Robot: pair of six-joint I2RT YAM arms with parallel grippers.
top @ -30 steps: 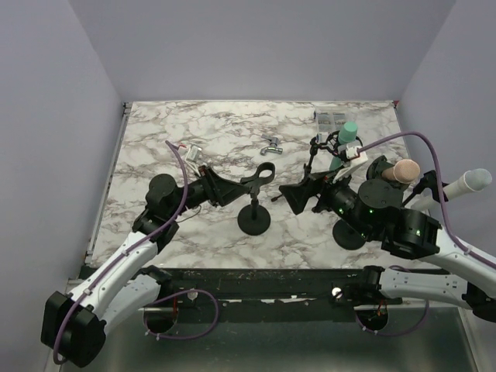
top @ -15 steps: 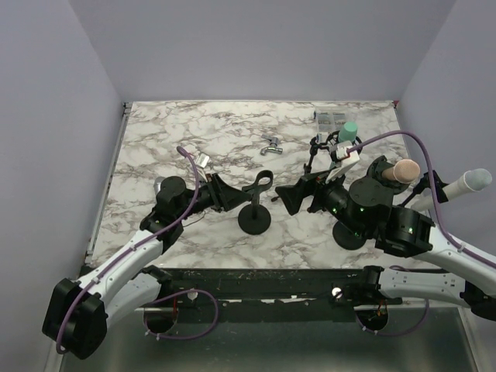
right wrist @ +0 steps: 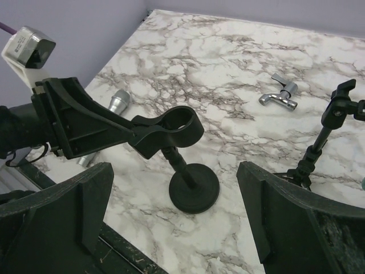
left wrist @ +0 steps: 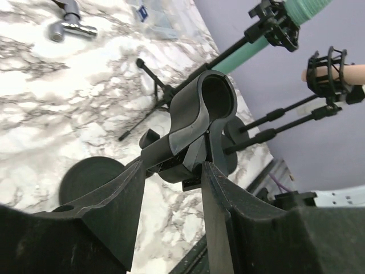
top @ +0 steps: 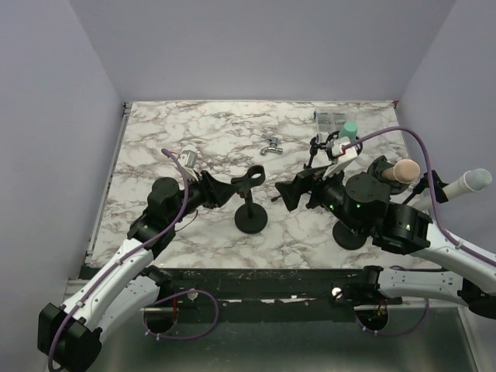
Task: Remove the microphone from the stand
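Both clamping left gripper (left wrist: 171, 169) on the neck of the probably stiff, light clip (left wrist: 203, 105) from nine o'clock and holding right gripper (right wrist: 174, 169) jaws wide apart.

We see a desk (top: 155, 139) that looks like smooth stone, white with grey veins and a soft shine. The stand (left wrist: 202, 108) is black and dull, like hard plastic. The tap (right wrist: 279, 96) is bright, shiny metal. The microphone (right wrist: 120, 101) may be silver metal with ridges; we see only part. The left gripper (left wrist: 172, 166) is dull black plastic.
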